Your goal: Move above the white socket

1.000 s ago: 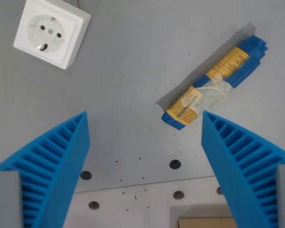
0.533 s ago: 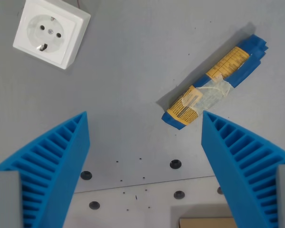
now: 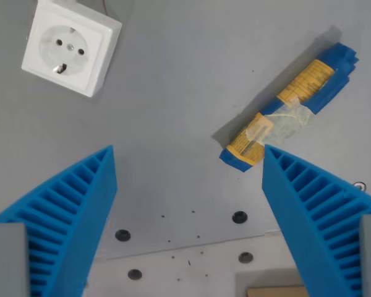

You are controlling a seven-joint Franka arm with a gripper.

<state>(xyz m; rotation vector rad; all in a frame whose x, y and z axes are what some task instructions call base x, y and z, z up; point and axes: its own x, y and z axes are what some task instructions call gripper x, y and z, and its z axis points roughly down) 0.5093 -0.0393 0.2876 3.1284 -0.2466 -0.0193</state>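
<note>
1. My tool hangs over the grey counter with its two blue ribbed fingers spread wide and nothing between them.
2. The white socket sits at the wrist view's upper left, flat on the counter and turned at a slight angle. It is well apart from the tool and not under it.
3. A thin reddish wire shows at the socket's top edge.
4. At the wrist view's right lies a long blue packet with yellow labels and clear tape, placed diagonally. Its lower end is just beside the right-hand finger's tip.
5. Between the fingers I see bare counter, some small dark holes and specks, and a seam.
6. A brown edge peeks in at the bottom; I cannot tell what it is.
</note>
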